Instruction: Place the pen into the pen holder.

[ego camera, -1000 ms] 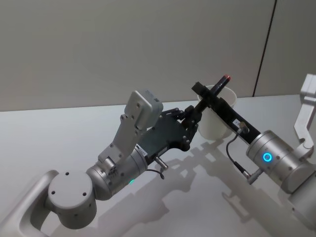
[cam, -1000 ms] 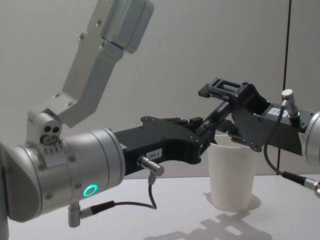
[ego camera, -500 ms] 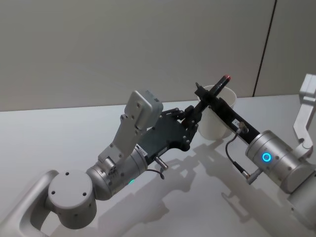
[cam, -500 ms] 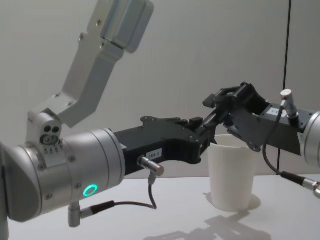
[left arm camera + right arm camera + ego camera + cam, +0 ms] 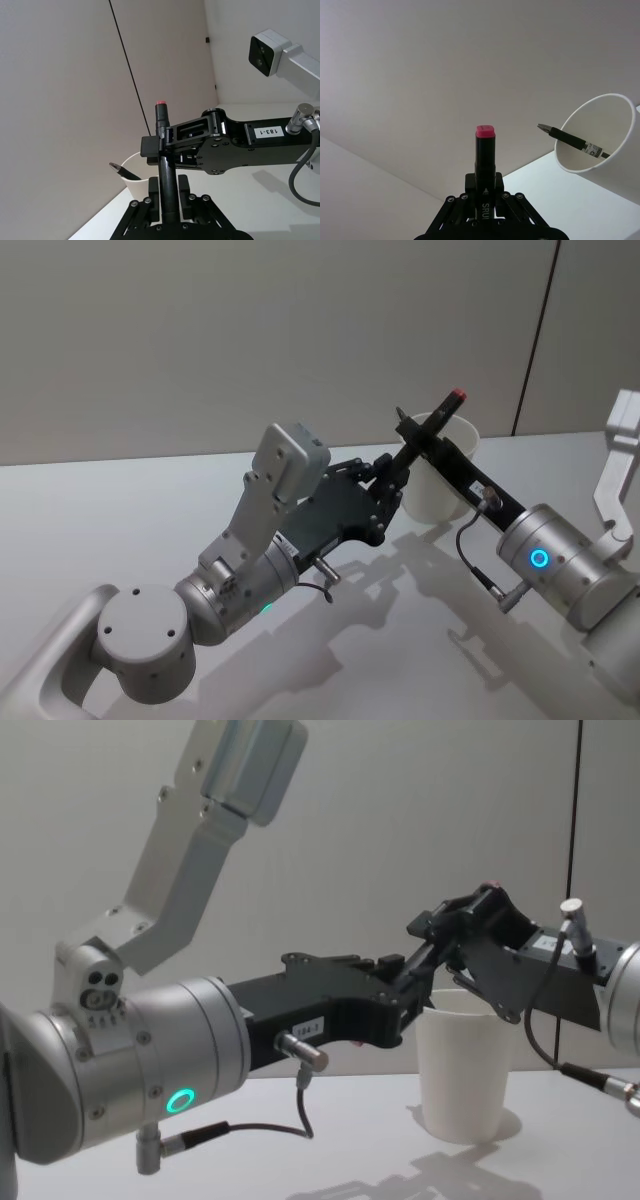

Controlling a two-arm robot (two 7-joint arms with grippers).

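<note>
Gripping pen (image 5: 485, 165), both claws, beside cup rim (image 5: 468, 435)

I'm seeing soft, even overhead light casting faint arm shadows on the counter (image 5: 400, 640); the wrist views are perhaps slightly hazy.

My right gripper (image 5: 470, 925) hides most of the pen (image 5: 447, 408); my left gripper (image 5: 415, 982) covers the cup's (image 5: 465, 1065) left rim.
</note>
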